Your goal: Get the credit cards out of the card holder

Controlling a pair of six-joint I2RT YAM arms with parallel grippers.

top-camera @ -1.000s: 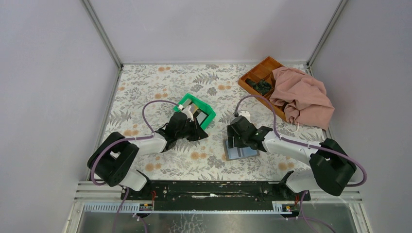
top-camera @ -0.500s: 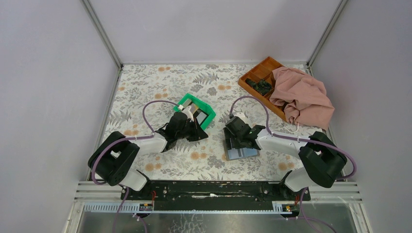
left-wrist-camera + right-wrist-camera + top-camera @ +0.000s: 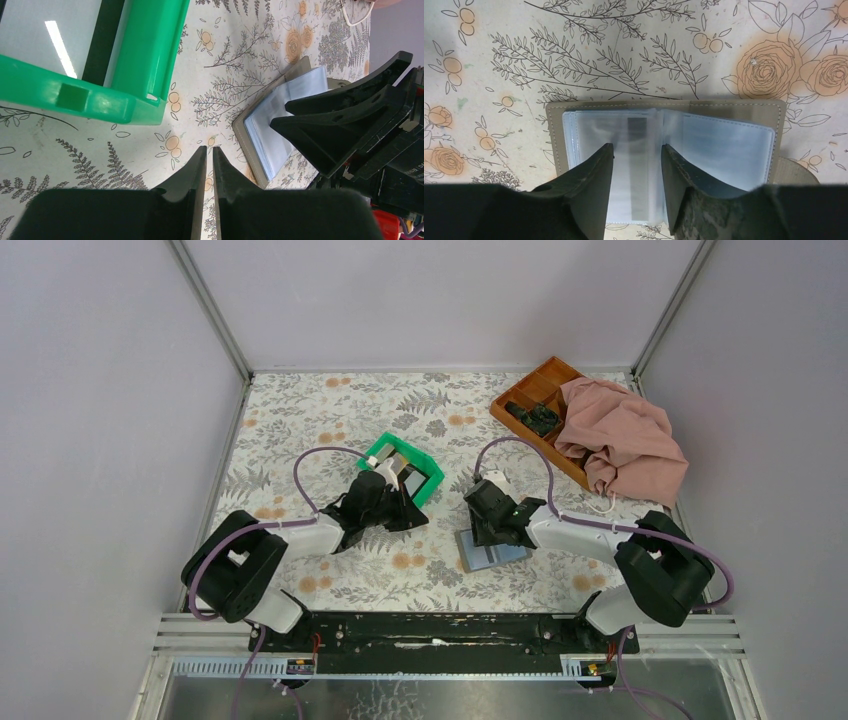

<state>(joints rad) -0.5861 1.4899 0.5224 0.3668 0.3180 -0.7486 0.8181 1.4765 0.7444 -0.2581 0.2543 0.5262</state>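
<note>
The card holder [image 3: 494, 553] lies open on the floral table, its clear sleeves [image 3: 724, 142] facing up. Through one sleeve I see a pale credit card [image 3: 636, 131] with a dark stripe. My right gripper [image 3: 636, 148] hangs right over the holder's middle, jaws partly apart with that sleeve between the fingertips; in the top view it is [image 3: 484, 528]. More cards [image 3: 405, 473] lie in the green bin [image 3: 433, 483]. My left gripper [image 3: 209, 148] stands over bare table between the bin [image 3: 145, 50] and the holder [image 3: 280, 115], jaws nearly touching, holding nothing.
An orange-brown compartment tray [image 3: 530, 388] holding dark pieces sits at the back right, half covered by a pink cloth [image 3: 620, 440]. A white cable [image 3: 603, 506] lies by the cloth. Grey walls close in the left, back and right sides.
The right gripper stayed over the holder and its jaws narrowed from wide open to partly apart. The left arm has not moved.
</note>
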